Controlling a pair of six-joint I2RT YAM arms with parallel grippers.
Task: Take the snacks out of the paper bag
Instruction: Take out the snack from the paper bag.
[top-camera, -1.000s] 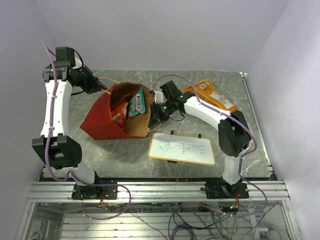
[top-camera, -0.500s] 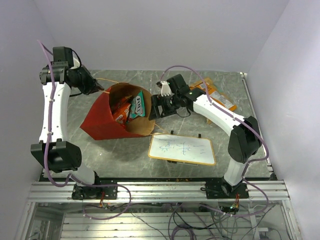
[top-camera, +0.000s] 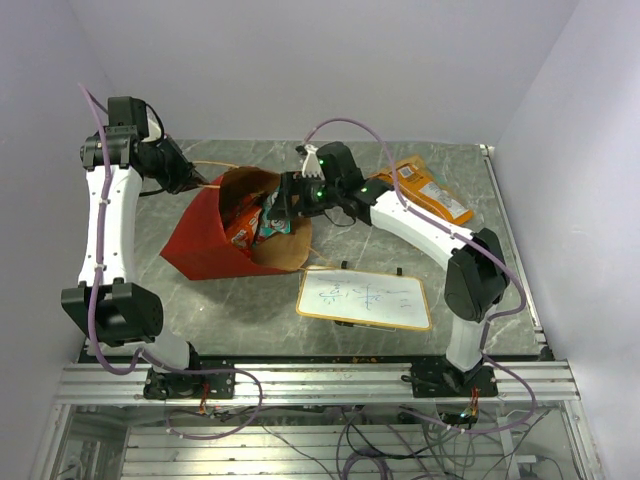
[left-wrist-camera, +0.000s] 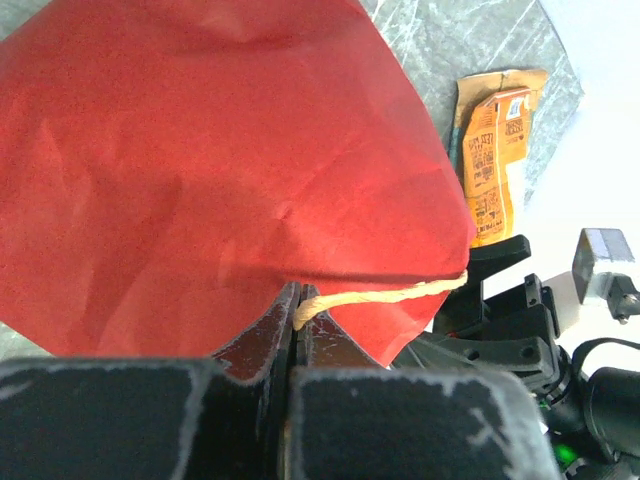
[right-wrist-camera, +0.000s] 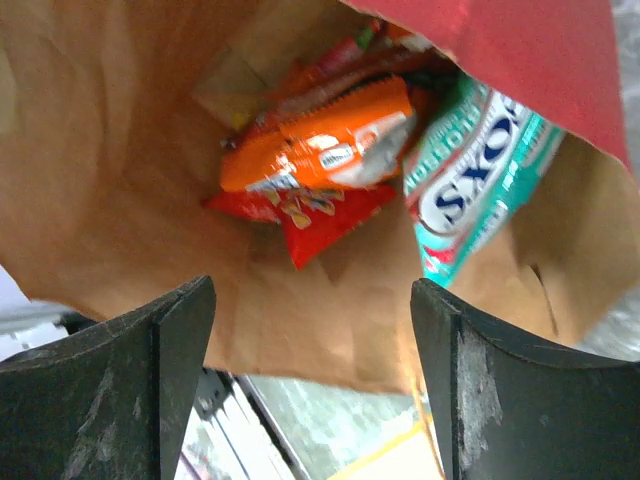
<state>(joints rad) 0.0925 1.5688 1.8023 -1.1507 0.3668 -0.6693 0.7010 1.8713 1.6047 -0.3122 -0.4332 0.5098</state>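
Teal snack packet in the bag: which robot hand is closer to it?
Right. The right gripper hangs open at the mouth of the paper bag, facing the teal packet inside. The left gripper is outside the bag, pinching its string handle.

Soft, even light falls from above. The grey table carries a dull sheen, and the red paper bag throws only a faint shadow at its foot. The pale walls look flat and slightly violet. From the left wrist, the left claw is a dark blur up close, and the far corner washes out to white. From the right wrist, the orange packet glints with glare, while the right claw sits dark and soft-edged.
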